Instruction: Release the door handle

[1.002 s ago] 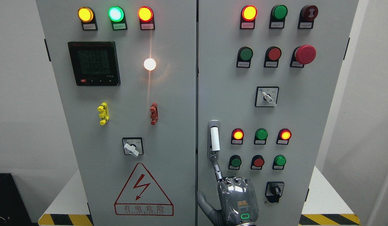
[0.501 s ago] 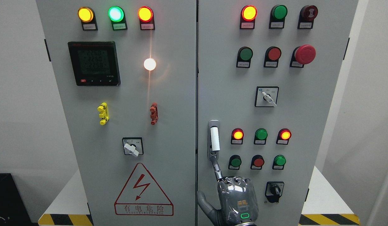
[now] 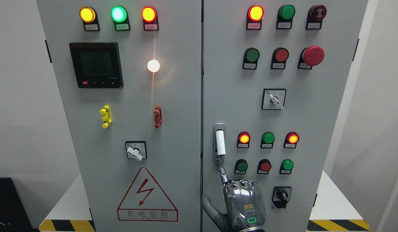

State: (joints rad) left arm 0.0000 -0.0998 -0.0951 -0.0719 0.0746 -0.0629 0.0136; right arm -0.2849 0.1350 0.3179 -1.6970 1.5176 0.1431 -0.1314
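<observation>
The door handle [image 3: 220, 141] is a white upright lever in a grey metal plate on the left edge of the cabinet's right door [image 3: 315, 129]. My right hand [image 3: 242, 199] comes up from the bottom edge just below it, its back toward the camera. Its index finger [image 3: 222, 172] is stretched upward, and the tip touches the round lock piece [image 3: 219, 158] at the plate's lower end. The other fingers are curled into the palm, the thumb [image 3: 209, 206] sticks out to the left, and the hand holds nothing. Both doors look closed.
Lit and unlit round buttons [image 3: 268, 138] sit right of the handle, with a black rotary switch [image 3: 281, 195] near my hand. A red mushroom stop button [image 3: 313, 55] is higher up. The left door carries a meter [image 3: 96, 65], a selector switch [image 3: 135, 150] and a red warning triangle [image 3: 146, 196].
The right hand has crept upward very slightly, with its index finger still at the lower end of the handle plate. Nothing else has moved.
</observation>
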